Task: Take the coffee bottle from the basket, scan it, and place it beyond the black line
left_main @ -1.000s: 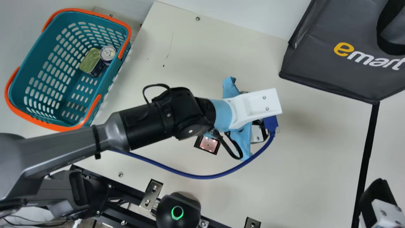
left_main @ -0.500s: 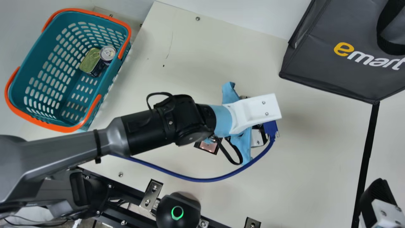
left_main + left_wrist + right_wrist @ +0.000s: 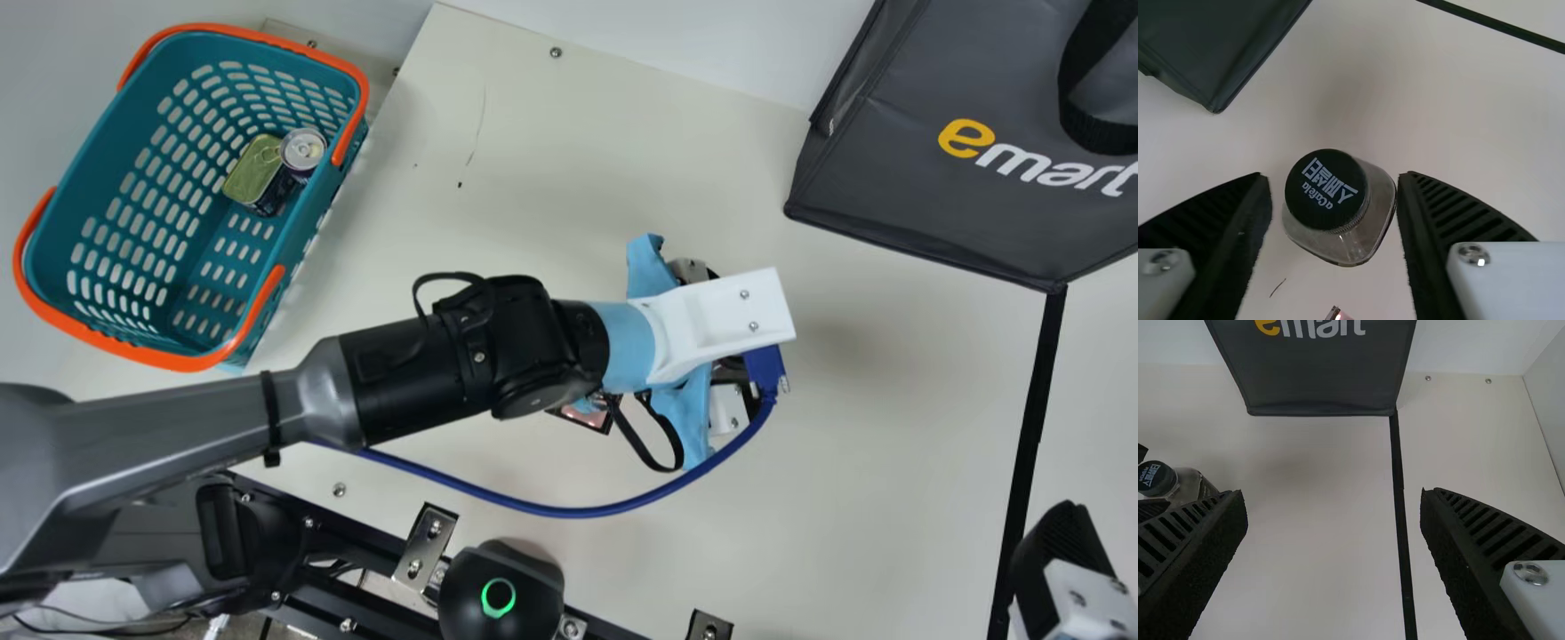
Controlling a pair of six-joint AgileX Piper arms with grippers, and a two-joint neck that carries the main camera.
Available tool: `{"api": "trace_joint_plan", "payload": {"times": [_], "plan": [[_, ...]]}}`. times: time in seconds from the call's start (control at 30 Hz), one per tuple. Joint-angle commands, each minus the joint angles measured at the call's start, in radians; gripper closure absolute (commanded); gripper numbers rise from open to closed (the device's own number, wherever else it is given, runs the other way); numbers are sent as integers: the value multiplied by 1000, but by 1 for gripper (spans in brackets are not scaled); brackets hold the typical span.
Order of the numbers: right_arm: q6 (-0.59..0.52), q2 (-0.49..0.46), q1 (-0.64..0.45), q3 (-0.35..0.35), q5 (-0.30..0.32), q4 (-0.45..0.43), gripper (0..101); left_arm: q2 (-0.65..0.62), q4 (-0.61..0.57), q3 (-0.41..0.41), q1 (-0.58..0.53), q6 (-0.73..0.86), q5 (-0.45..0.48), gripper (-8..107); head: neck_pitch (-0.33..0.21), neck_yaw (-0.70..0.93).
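One upright coffee bottle point(image 3: 1335, 207) between parted left fingers point(image 3: 1421, 227); right fingers point(image 3: 1465, 567), also apart, nearer the black line point(image 3: 1401, 520).

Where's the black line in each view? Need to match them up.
Main: far right, black line slanting from the bag's lower corner to the bottom edge.
Left wrist: cuts across the upper-right corner.
Right wrist: right of centre, running from the bag to the bottom edge.
Shared landmark: dark grey bag.
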Motion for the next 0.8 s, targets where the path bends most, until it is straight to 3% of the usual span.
{"api": "trace_joint_plan", "payload": {"times": [0.0, 0.77], "plan": [[0, 0, 0, 0, 0, 0, 10, -2, 3, 4, -3, -5, -1, 9, -26, 2], [0, 0, 0, 0, 0, 0, 10, -64, 80, 5, 32, -76, 28, 9, -26, 2]]}}
